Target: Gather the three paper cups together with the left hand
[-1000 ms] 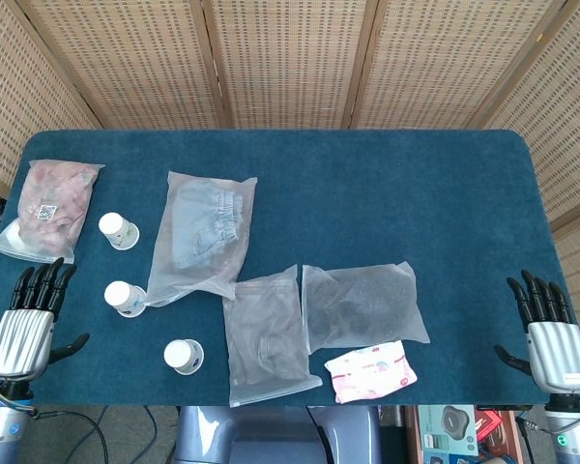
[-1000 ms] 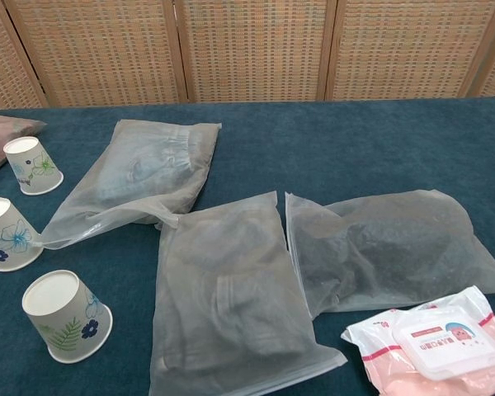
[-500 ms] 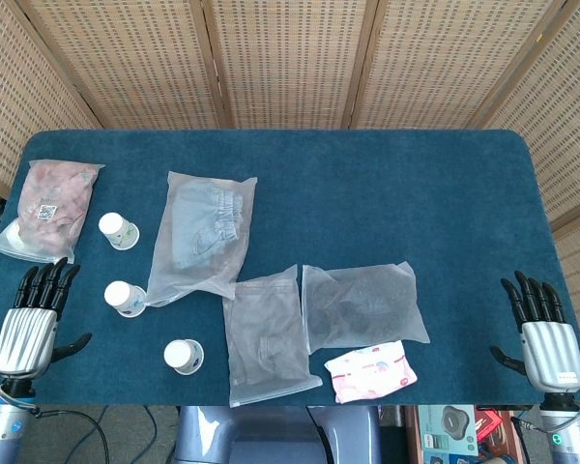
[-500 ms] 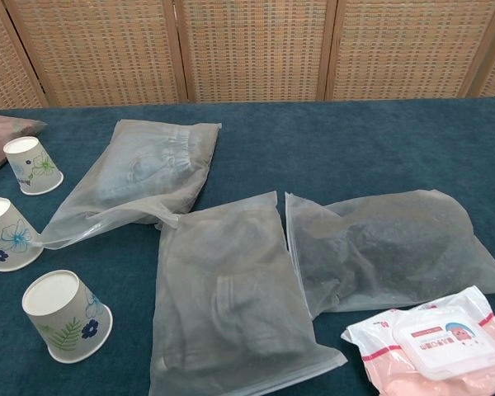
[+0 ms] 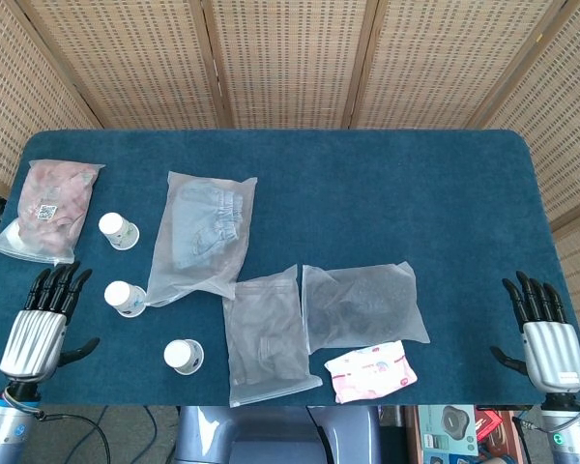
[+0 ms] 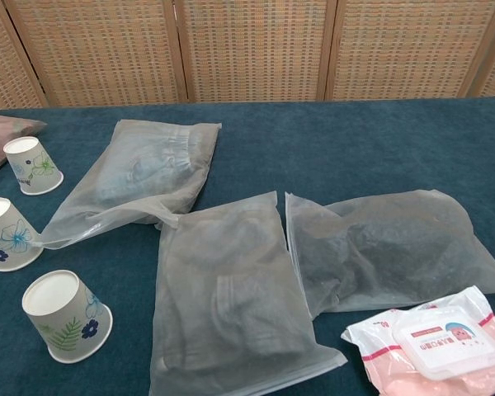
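Observation:
Three paper cups with flower prints stand apart in a loose column on the left of the blue table: a far cup [image 5: 118,230] [image 6: 32,165], a middle cup [image 5: 124,298] [image 6: 7,234] and a near cup [image 5: 184,357] [image 6: 66,317]. My left hand [image 5: 41,324] hovers open at the table's front left corner, just left of the middle cup, fingers straight and apart, holding nothing. At the front right edge my right hand [image 5: 544,334] is open too, far from the cups. Neither hand shows in the chest view.
A clear bag of pale clothing [image 5: 201,232] lies right beside the cups, touching the middle one. Two more clear bags [image 5: 268,333] [image 5: 362,305] and a pink wipes pack [image 5: 371,370] lie front centre. A pinkish bag [image 5: 48,208] sits far left. Wicker screens stand behind.
My left hand has shifted slightly right and toward the front edge. My right hand has stayed put. The cups have not moved.

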